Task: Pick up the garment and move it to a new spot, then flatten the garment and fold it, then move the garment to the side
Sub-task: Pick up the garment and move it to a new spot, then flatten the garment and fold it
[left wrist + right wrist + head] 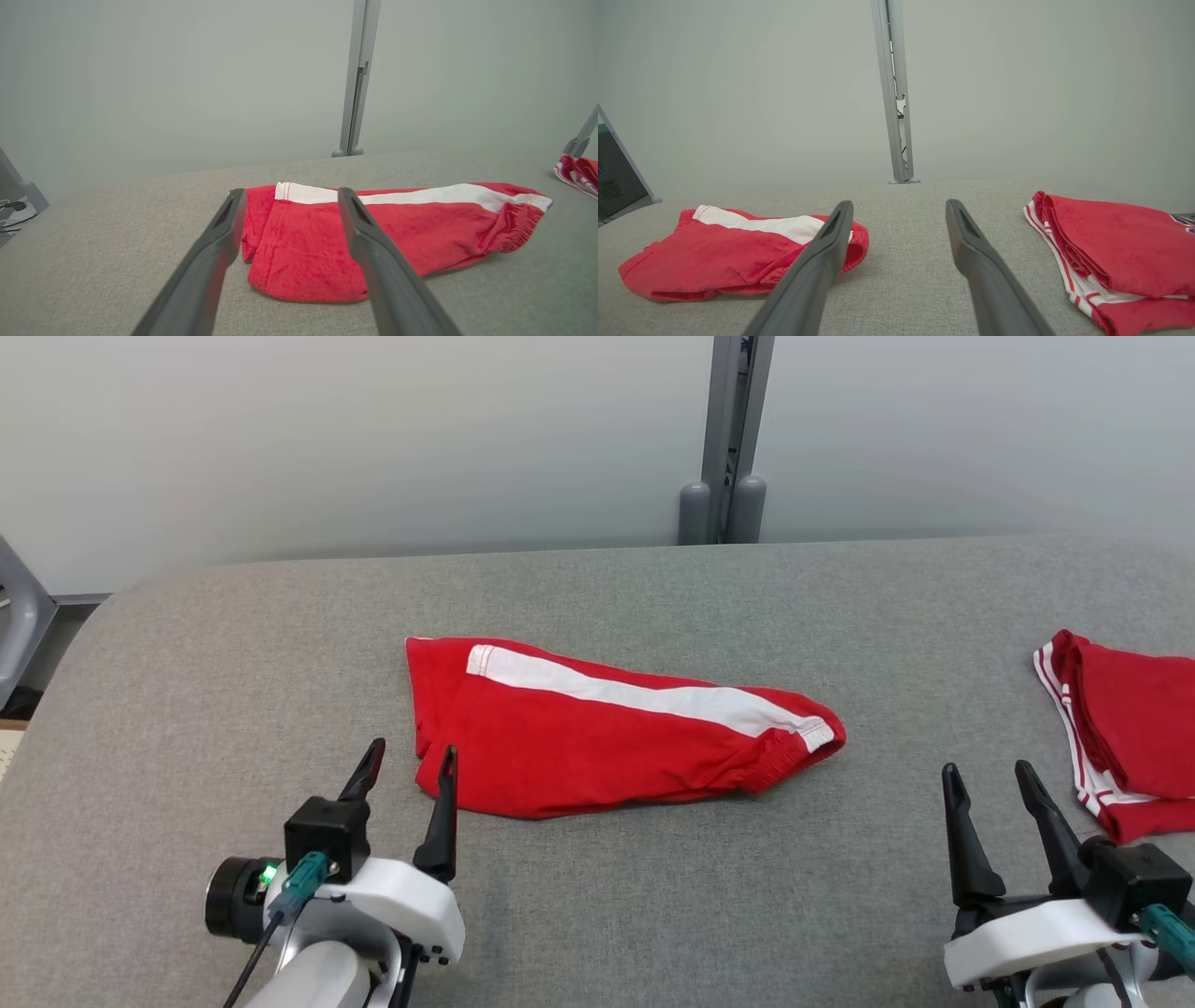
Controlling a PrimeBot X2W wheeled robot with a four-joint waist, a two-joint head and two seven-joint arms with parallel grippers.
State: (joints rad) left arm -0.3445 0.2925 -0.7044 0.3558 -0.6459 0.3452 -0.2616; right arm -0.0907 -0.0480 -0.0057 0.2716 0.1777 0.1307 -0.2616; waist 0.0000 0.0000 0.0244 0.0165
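The garment, one red piece with one broad white stripe along its length, lies flattened near the middle of the grey padded table. Two grippers hover well above the table. The left gripper is just beside the garment's left end, jaws spread wide and holding nothing. The right gripper is well off to the right, jaws equally wide and empty. Beyond it, a second red garment with thin white stripes lies at the table's right edge. One grey post stands behind the table.

Grey padded surface bears the garment and folded red clothing.
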